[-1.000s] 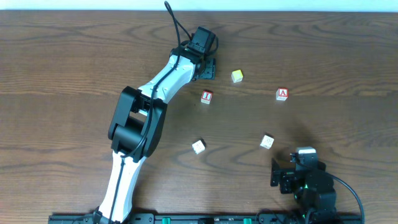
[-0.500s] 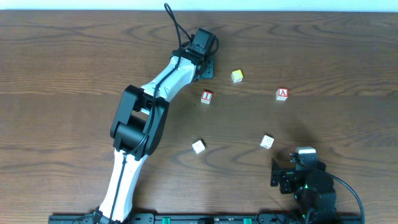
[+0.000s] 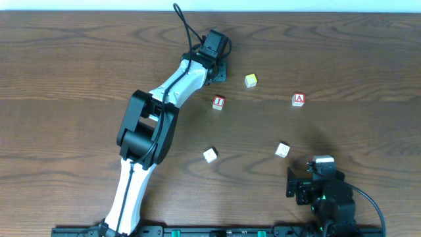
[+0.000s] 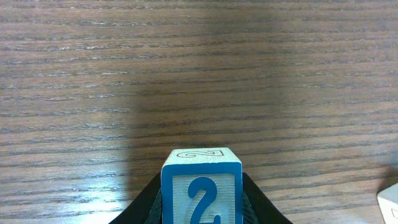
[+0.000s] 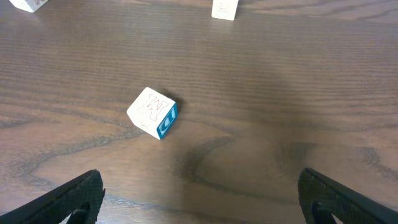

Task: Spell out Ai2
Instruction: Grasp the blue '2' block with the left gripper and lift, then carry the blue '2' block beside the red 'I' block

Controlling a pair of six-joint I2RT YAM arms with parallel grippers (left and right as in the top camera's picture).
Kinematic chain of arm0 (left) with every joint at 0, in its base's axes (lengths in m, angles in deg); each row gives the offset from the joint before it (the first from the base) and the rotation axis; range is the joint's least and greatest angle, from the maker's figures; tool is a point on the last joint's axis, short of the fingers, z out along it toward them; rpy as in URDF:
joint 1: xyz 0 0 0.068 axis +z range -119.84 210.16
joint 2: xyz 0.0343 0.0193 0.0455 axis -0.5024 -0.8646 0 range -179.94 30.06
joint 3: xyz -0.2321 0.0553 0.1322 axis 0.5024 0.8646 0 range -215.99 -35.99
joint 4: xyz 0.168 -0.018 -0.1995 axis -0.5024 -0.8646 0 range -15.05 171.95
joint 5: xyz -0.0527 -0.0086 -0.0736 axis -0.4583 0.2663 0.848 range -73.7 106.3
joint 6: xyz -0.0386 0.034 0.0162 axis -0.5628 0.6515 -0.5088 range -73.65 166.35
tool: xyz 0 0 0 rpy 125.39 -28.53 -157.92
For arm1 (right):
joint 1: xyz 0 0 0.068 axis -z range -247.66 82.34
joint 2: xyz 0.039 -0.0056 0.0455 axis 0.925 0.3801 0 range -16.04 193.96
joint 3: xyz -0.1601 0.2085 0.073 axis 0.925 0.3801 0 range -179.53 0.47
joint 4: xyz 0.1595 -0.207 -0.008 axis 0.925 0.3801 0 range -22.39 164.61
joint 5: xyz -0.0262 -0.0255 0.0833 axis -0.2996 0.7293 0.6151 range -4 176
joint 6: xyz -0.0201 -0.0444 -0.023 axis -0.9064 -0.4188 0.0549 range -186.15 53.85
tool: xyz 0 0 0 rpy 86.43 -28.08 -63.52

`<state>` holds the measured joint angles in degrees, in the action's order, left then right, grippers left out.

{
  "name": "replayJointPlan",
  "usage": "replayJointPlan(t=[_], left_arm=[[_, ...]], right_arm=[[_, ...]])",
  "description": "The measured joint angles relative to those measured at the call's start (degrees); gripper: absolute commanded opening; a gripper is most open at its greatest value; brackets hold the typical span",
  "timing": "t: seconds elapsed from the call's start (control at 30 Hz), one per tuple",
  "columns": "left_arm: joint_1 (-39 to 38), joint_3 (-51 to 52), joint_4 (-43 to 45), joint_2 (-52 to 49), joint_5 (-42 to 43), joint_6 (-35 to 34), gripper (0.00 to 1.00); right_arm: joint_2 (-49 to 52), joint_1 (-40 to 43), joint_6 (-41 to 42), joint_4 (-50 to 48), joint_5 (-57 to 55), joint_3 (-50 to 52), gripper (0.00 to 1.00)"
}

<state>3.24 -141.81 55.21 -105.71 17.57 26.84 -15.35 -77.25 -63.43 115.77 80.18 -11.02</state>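
My left gripper [image 3: 219, 70] is at the far middle of the table, shut on the blue-framed "2" block [image 4: 202, 190], which fills the bottom of the left wrist view between the dark fingers; that block is hidden in the overhead view. The red "I" block [image 3: 218, 102] lies just in front of this gripper. The red "A" block [image 3: 298, 99] lies to the right, apart from it. My right gripper [image 3: 293, 184] rests at the near right, open and empty, its fingertips [image 5: 74, 199] at the edges of the right wrist view.
A yellow-topped cube [image 3: 250, 80] lies right of the left gripper. A plain cream cube [image 3: 210, 155] lies mid-table. Another pale cube [image 3: 282, 149], with a blue side [image 5: 153, 112], lies just ahead of the right gripper. A pale cube corner [image 4: 390, 202] shows at the left wrist view's edge.
The left arm's elbow has shifted very slightly. The blocks and the right gripper have not moved.
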Motion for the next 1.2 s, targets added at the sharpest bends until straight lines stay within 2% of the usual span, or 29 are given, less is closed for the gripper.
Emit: replayJointPlan(t=[0.07,0.17,0.2,0.37,0.5,0.67,0.93,1.1,1.2], left_arm=[[0.0,0.0,0.0,0.0,0.0,0.0,0.20],[0.0,-0.1,-0.4,0.0,-0.1,0.0,0.06],[0.0,-0.5,-1.5,0.0,-0.2,0.1,0.06],[0.0,-8.5,-11.3,-0.2,-2.4,4.6,0.06],[0.0,-14.7,-15.0,0.7,-0.3,12.0,0.06],[-0.5,-15.1,-22.2,4.5,7.2,19.4,0.06],[-6.1,-15.1,-29.0,5.7,10.9,26.3,0.06],[-7.6,-13.8,-29.6,5.7,11.7,28.3,0.06],[-7.5,-9.4,-27.0,5.9,11.7,28.3,0.06]], right_arm=[[0.0,0.0,0.0,0.0,0.0,0.0,0.99],[0.0,0.0,0.0,0.0,0.0,0.0,0.99],[0.0,0.0,0.0,0.0,0.0,0.0,0.99],[0.0,0.0,0.0,0.0,0.0,0.0,0.99],[0.0,0.0,0.0,0.0,0.0,0.0,0.99],[0.0,0.0,0.0,0.0,0.0,0.0,0.99],[0.0,0.0,0.0,0.0,0.0,0.0,0.99],[0.0,0.0,0.0,0.0,0.0,0.0,0.99],[0.0,0.0,0.0,0.0,0.0,0.0,0.99]])
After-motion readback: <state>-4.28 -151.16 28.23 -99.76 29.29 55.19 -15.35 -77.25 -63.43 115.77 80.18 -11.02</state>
